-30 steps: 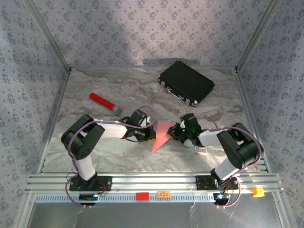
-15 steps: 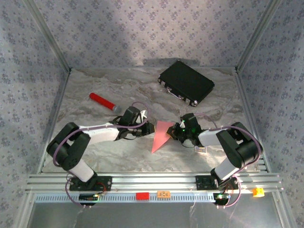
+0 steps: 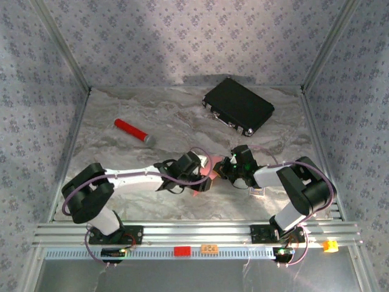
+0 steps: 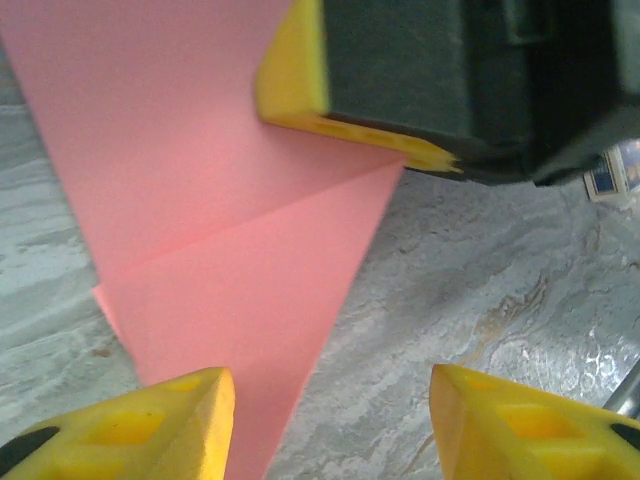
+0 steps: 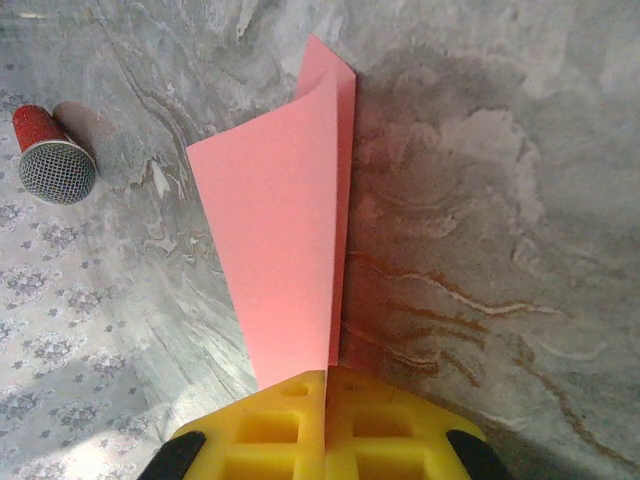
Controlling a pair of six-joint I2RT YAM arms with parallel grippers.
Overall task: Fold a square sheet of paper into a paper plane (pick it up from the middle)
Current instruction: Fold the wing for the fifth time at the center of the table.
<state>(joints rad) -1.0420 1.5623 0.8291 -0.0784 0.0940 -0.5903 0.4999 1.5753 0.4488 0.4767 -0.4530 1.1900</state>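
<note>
White arm links (image 3: 132, 176), black joints (image 3: 91, 196), looping purple cables (image 3: 68, 193).

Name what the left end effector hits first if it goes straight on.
Likely the folded pink paper, just ahead of the open left end effector; the right end effector pinching it comes next, though depth is unclear.

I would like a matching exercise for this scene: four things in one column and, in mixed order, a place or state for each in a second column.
Column one:
1. left gripper
2. right gripper
3. black case
4. red cylinder

Column two:
A. far right part of the table
B. shut on the pink paper
C. open, at the pink paper
D. left part of the table, grey cap on one end

Pairs: 1-C, 2-B, 3-A, 4-D.
</note>
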